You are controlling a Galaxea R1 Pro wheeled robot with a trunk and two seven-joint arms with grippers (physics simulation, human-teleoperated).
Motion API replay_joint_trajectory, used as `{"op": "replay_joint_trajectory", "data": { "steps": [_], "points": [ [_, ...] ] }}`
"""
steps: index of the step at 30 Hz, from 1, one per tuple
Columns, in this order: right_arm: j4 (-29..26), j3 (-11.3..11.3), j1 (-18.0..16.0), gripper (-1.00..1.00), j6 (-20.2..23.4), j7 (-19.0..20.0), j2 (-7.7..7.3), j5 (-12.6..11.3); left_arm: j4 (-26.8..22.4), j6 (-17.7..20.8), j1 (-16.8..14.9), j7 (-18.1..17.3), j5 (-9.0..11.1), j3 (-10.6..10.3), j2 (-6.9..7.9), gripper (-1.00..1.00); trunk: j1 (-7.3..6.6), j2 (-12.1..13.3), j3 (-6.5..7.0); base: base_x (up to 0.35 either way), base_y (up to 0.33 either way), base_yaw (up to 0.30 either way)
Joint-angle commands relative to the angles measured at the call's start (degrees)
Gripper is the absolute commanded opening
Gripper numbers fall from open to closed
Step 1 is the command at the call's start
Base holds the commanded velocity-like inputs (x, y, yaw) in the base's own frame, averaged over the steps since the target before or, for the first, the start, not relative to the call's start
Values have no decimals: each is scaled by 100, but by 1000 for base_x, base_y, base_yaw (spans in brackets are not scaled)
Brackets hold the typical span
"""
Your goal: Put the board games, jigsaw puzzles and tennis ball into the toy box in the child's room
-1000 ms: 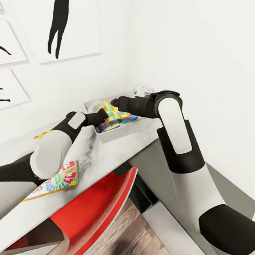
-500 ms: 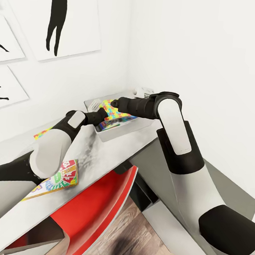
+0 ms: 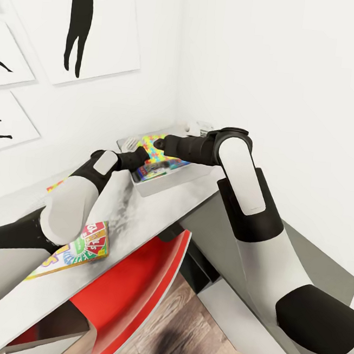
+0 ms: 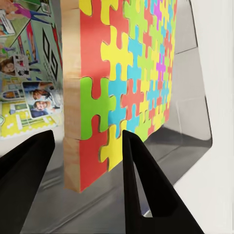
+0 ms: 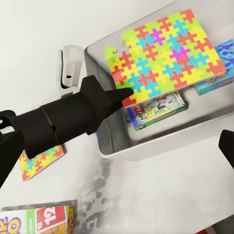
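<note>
Left tool [image 4: 87,146] clamped on one puzzle [image 5: 163,56] over toy box [image 5: 146,148], two game boxes [image 5: 158,109] inside, right tool's state unclear

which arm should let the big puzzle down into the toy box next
Left, probably. The left end effector has its fingers on either side of the large jigsaw puzzle, already over the toy box. The right arm hovers above the box, its wrist camera looking down on the puzzle.

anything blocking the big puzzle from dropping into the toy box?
Nothing visible. The left gripper holds the jigsaw puzzle by its edge directly over the open toy box. Two board games already lie flat on the bin floor below, leaving room on top of them.
</note>
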Motion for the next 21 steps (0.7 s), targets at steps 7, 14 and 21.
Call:
{"op": "replay_joint_trajectory", "data": {
  "steps": [7,14,21],
  "points": [
    [-3,1,-5,100,19,-58,-2,-49,-5,37,-34,-3,-12,37,2,-100,3,-10,-17,0,0,0],
    [-10,1,-5,100,26,-59,4,-42,-2,37,-36,-4,-12,37,3,-100,3,-10,-73,0,0,0],
    [-194,-69,-15,100,42,-65,4,-47,-1,37,-36,-11,-12,33,8,-100,3,-10,-138,0,0,0]
  ]
}}
